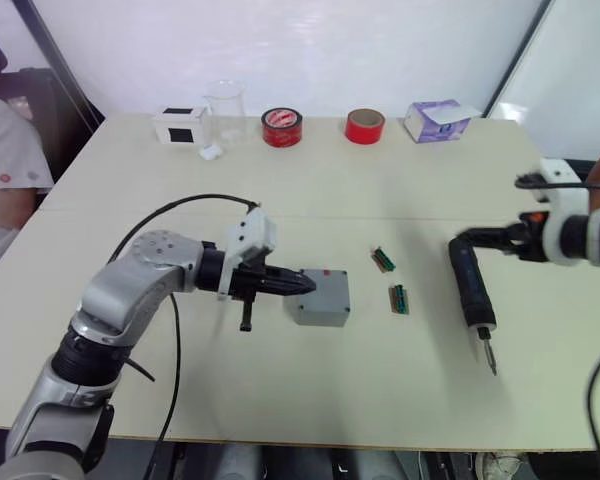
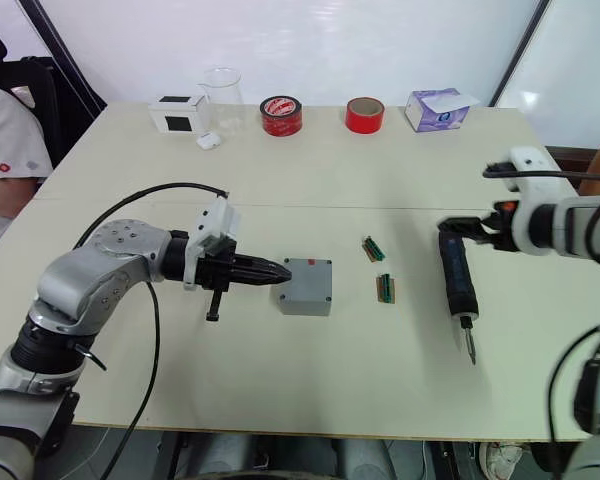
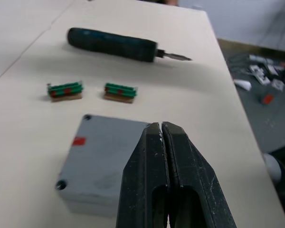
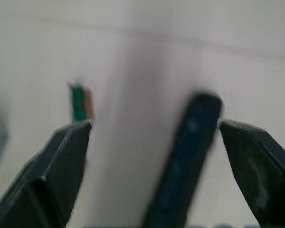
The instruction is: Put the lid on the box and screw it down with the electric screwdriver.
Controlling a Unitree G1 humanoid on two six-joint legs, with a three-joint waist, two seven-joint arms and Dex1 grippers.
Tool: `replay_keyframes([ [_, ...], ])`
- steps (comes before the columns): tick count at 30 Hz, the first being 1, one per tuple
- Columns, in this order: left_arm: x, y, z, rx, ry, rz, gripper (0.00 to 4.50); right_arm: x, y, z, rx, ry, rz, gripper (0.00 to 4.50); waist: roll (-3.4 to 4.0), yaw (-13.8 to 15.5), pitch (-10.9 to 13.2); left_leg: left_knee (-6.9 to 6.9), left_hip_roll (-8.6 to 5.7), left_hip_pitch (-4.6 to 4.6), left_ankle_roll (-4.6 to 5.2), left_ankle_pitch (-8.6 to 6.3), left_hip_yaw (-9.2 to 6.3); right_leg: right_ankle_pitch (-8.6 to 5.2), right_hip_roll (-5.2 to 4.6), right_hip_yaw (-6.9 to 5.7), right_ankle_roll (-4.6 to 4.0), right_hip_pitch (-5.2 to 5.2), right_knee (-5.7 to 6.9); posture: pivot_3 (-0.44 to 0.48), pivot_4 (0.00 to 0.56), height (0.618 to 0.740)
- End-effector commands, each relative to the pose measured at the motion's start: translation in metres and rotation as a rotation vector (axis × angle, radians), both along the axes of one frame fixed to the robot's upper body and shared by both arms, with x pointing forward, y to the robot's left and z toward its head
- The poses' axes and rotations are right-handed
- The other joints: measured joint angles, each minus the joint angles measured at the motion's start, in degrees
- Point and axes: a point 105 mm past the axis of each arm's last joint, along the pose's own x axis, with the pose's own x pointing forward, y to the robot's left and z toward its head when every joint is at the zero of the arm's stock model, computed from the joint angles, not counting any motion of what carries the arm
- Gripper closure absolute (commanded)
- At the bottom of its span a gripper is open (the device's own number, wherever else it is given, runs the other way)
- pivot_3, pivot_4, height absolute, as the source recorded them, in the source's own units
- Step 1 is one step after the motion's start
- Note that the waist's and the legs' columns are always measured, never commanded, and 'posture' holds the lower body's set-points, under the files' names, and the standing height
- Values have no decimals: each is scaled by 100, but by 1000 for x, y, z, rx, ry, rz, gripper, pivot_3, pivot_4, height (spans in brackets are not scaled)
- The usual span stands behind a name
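The left gripper (image 2: 280, 270) is seen clenched, fingers pressed together, its tip at the near-left edge of the lid (image 2: 307, 279), which is seated on the box (image 2: 302, 303) mid-tabletop (image 2: 280, 390). Two small green connectors (image 2: 374, 249) are laid just right of it. Further right, the electric screwdriver (image 2: 458, 282) is found lying flat, bit toward the near edge. The right gripper (image 4: 154, 130) is held released, its fingers spread on either side of the screwdriver's butt end.
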Motion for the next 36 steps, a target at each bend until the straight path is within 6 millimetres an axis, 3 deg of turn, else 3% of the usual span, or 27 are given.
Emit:
replay_keyframes([
  [1,-12,-8,5,15,-70,-72,4500,-15,2,-16,39,157,51,85,1,-13,0,0,0,-1,0,0,4,2,-1,2,4,-1,0,0,150,740],
  [10,-15,-9,2,36,-86,-65,4500,-7,-4,-43,50,325,-4,85,0,-126,0,4,2,8,0,0,18,2,1,18,5,-1,0,0,150,740],
  [24,-16,-4,0,20,-69,31,4500,21,5,-79,6,409,71,85,-27,-145,-10,8,3,10,0,0,22,4,0,16,7,4,-2,0,150,740],
  [25,-16,-3,0,20,-68,35,4500,21,6,-80,6,419,81,561,-35,-148,-7,8,3,21,0,0,23,4,0,17,7,14,-3,0,150,740],
  [26,-16,-3,0,20,-69,38,4500,20,5,-82,5,429,88,642,-37,-145,-6,8,4,40,0,0,23,3,0,17,5,30,-4,0,150,740],
  [30,-15,0,0,17,-64,54,4500,19,3,-86,-2,456,95,2015,-38,-135,-7,7,5,56,0,-1,21,-7,-1,17,-11,45,-3,0,150,740],
  [31,-14,0,0,16,-64,58,4500,19,2,-87,-5,457,94,2507,-38,-131,-7,7,5,56,0,-1,22,-6,0,17,-9,45,-3,0,150,740],
  [33,-12,2,1,13,-61,69,4500,22,-2,-83,-9,433,78,2607,-38,-132,-7,6,6,56,0,-1,21,2,1,17,5,45,-2,0,150,740],
  [36,0,8,4,-15,-49,116,4500,43,-11,-60,-24,274,43,2609,-41,-147,-8,7,7,58,-1,0,25,2,1,17,3,45,-2,0,150,740],
])
